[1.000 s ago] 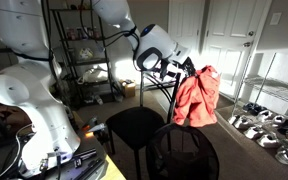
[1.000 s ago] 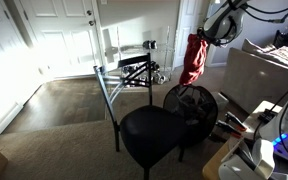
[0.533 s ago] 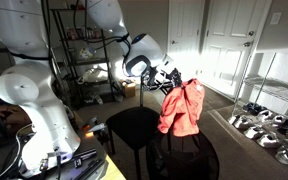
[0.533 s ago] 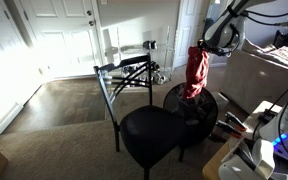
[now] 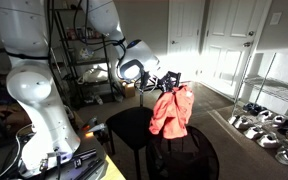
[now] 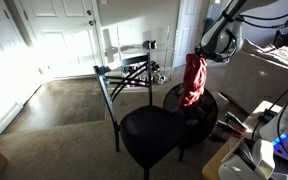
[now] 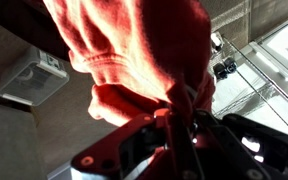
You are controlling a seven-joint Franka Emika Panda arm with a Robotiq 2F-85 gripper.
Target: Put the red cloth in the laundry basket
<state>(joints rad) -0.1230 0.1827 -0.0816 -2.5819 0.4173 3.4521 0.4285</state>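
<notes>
Above the mouth of the laundry basket (image 5: 202, 155), I am holding the red cloth (image 5: 171, 110) pinched in my jaws, its length hanging straight down toward the opening.

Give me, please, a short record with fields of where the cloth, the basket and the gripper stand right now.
gripper: Robotiq gripper, shut on the cloth
cloth: red fabric cloth, hanging from the gripper
basket: dark round mesh laundry basket, on the floor below the cloth
chair: black round-seated chair, beside the basket
task state: cloth not yet released
</notes>
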